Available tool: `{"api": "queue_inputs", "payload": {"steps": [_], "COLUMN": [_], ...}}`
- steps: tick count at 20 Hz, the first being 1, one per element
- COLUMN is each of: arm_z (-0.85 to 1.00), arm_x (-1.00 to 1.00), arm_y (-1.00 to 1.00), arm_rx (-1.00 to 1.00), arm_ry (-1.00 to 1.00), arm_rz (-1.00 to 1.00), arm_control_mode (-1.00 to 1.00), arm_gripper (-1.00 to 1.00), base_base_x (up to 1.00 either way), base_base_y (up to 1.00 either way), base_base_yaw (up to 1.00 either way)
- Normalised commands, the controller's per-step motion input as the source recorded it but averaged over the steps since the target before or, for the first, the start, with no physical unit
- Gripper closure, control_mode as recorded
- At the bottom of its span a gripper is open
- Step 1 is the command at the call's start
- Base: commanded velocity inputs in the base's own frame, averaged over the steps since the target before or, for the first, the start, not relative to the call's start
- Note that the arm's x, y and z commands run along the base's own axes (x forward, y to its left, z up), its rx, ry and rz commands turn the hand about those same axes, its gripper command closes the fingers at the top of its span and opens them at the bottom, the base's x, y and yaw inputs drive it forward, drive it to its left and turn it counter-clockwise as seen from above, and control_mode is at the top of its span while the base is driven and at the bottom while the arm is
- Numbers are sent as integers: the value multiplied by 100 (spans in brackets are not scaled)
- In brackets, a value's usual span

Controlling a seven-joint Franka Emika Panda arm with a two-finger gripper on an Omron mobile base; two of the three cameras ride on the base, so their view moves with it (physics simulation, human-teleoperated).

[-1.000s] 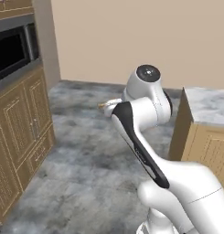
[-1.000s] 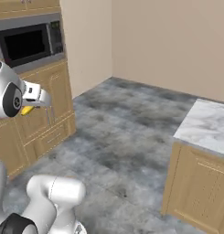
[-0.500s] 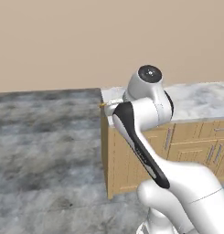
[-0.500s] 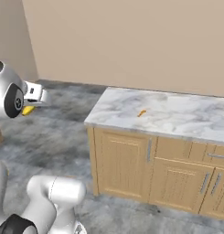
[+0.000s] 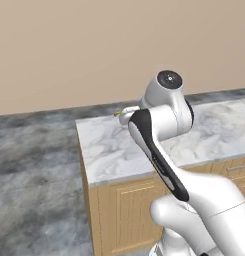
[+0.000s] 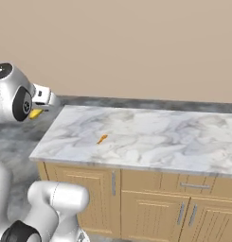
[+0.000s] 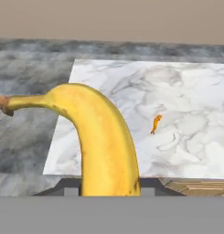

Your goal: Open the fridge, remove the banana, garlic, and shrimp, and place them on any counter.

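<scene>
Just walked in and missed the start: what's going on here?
The robot's gripper is shut on the banana, held in front of the left end of the marble counter, not yet over it. The shrimp already lies on the counter. The banana is not yet set down.

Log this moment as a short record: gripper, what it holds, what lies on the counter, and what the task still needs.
gripper: gripper shut on the banana
banana: banana held, stem end pointing away from the hand, in front of the left end of the counter, not yet over it
shrimp: shrimp lying on the counter
counter: counter marble top over wood doors
garlic: not on the slab
left to do: set the banana down, fetch the garlic
</scene>
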Motion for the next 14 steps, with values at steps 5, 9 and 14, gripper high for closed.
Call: {"api": "queue_inputs", "payload": {"steps": [5,9,14], "arm_z": [-25,-90,-100], "arm_x": [80,100,87], "arm_y": [0,-4,-21], "arm_rx": [0,0,1], "arm_ry": [5,12,11], "arm_rz": [-15,-14,-10], "arm_control_mode": [-100,-100,-100], "arm_gripper": [100,100,100], "base_base_x": [20,0,0], "base_base_y": [0,0,0], "base_base_yaw": [-4,0,0]}}
